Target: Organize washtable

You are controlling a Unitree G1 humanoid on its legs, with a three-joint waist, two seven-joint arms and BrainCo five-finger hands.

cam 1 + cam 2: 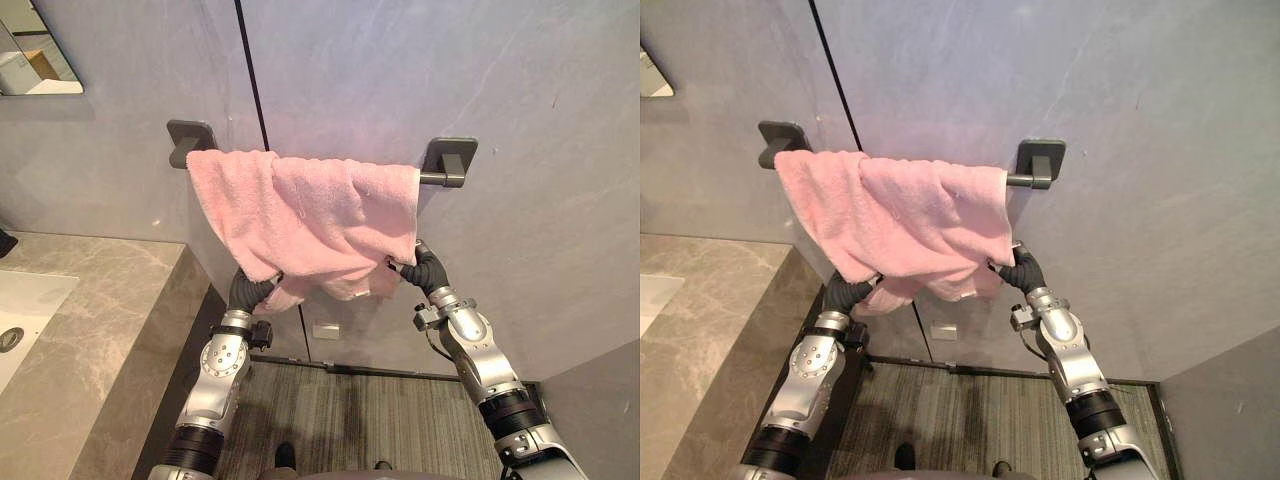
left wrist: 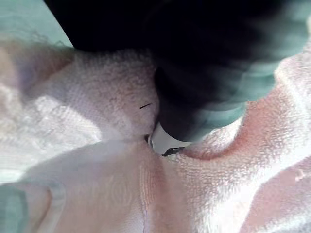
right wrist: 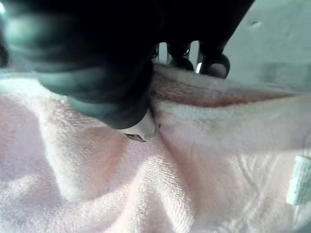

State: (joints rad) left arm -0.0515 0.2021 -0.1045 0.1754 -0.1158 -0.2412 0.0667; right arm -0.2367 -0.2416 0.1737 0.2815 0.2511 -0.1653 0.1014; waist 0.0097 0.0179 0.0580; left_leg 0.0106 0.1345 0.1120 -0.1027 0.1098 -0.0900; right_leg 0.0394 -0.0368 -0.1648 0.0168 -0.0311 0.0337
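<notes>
- the marble worktop [image 1: 110, 320] with its white sink [image 1: 25, 305] lies nearest, on the left, cut off by the frame edge.
- the left robot hand [image 1: 248, 290] is pushed up into the lower left folds of the pink towel [image 1: 310, 215]. it is closed on the cloth, gripping it.
- the right robot hand [image 1: 415, 265] pinches the towel's lower right edge, thumb on the near face, dark fingertips [image 3: 214, 64] curled over the fold.
- the towel hangs bunched and crooked over the towel rail [image 1: 445, 178] on the grey wall.
- step in hand, i judge: straightening the towel. the next move calls for drawing both lower corners apart and down evenly, without dragging it off the rail.
- most of the rail hides under the towel, and a mirror [image 1: 30, 60] is cropped at the far corner.
</notes>
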